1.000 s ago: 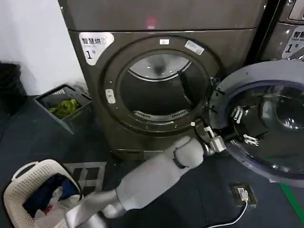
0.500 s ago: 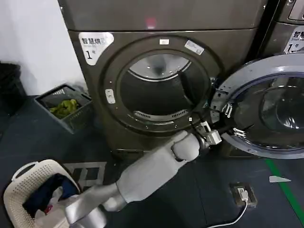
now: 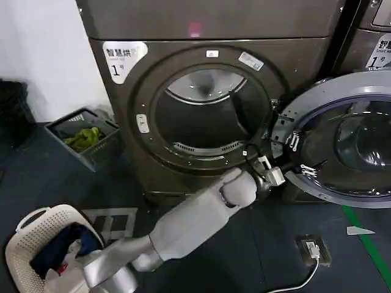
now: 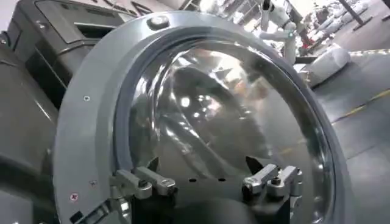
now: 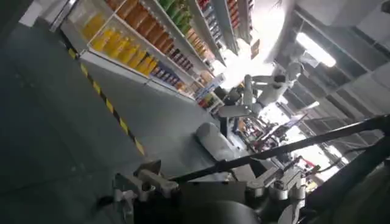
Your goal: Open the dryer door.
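**Door swung wide, final push stage**

The dryer door (image 3: 342, 143) hangs open on its hinge at the right edge of the dryer (image 3: 208, 104), pale inner face toward the robot, drum opening fully exposed. The left gripper (image 3: 299, 155) sits against the door's inner face near the hinge side, fingers (image 4: 143, 181) spread, gripping nothing. Task looks nearly done; next move is likely to back the arm clear without dragging the door shut. Right gripper (image 5: 207, 189) parked, fingers apart

The dryer door (image 3: 342, 146) runs off the head view's right edge. The neighbouring machine (image 3: 366, 43) shows only a corner behind it.
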